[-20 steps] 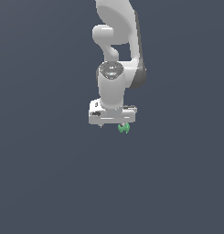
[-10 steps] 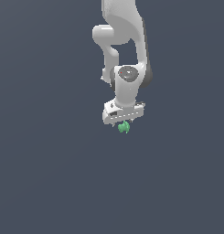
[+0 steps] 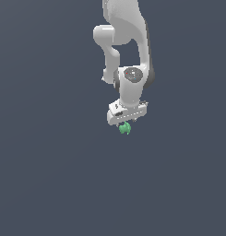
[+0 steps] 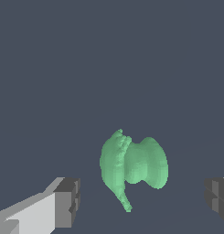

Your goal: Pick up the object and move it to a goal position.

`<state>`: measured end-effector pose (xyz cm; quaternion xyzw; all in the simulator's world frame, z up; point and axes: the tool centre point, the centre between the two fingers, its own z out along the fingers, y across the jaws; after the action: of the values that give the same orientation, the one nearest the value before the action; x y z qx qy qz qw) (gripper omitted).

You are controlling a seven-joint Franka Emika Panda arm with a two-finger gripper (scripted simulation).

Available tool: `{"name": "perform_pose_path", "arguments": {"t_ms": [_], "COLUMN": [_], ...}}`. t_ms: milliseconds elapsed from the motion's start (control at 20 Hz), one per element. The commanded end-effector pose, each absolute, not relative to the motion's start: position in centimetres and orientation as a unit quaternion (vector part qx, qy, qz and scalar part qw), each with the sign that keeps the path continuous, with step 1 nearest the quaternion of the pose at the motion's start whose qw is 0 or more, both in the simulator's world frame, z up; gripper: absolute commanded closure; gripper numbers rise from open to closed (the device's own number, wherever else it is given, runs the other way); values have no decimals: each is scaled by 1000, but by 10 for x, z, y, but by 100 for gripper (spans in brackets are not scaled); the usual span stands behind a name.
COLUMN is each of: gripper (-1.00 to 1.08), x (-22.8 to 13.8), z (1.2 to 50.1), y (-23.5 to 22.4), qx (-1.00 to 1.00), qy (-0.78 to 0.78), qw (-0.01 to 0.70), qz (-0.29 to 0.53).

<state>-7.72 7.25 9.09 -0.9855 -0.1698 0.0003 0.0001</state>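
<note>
One white arm (image 3: 126, 37): jointed, descends from the top edge of the exterior view and ends in a wrist block with a flat crossbar, tilted slightly.

One floor (image 3: 50, 175): plain dark grey-blue surface filling the background of both views.

One gripper (image 3: 125, 125): mounted under the crossbar, pointing downward. In the wrist view its two fingers stand spread wide; one white finger with a dark grey pad (image 4: 67, 202) shows on one side, and the other dark pad (image 4: 218, 199) shows at the opposite edge of the picture. Jaws are parted, grasping nothing.

One green object (image 3: 125, 128): small, bright, lumpy, with two rounded lobes and a thin pointed tail. In the exterior view it sits directly beneath the gripper, its upper part meeting the underside of the crossbar outline. In the wrist view the object (image 4: 131, 167) lies between the two pads, nearer the white finger, with clear gaps on both sides and touching neither. Whether it rests on the floor cannot be told.
</note>
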Motion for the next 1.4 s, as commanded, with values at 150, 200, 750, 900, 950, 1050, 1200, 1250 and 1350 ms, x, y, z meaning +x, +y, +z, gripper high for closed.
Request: {"name": "perform_pose_path", "arguments": {"t_ms": [150, 200, 750, 900, 950, 1050, 1200, 1250, 1350], "gripper": [-92, -92, -92, 108, 108, 108, 108, 108, 108], "x": [-78, -78, -79, -79, -79, -79, -79, -79, -78], "z": [79, 75, 41, 41, 41, 41, 41, 41, 42], "y": [72, 73, 73, 73, 73, 73, 73, 73, 73], "qx": [-985, -985, -985, -985, -985, -985, -985, -985, -985], "qy": [-170, -171, -172, -172, -172, -172, -172, -172, -172], "qw": [0, 0, 0, 0, 0, 0, 0, 0, 0], "qz": [0, 0, 0, 0, 0, 0, 0, 0, -1]}}
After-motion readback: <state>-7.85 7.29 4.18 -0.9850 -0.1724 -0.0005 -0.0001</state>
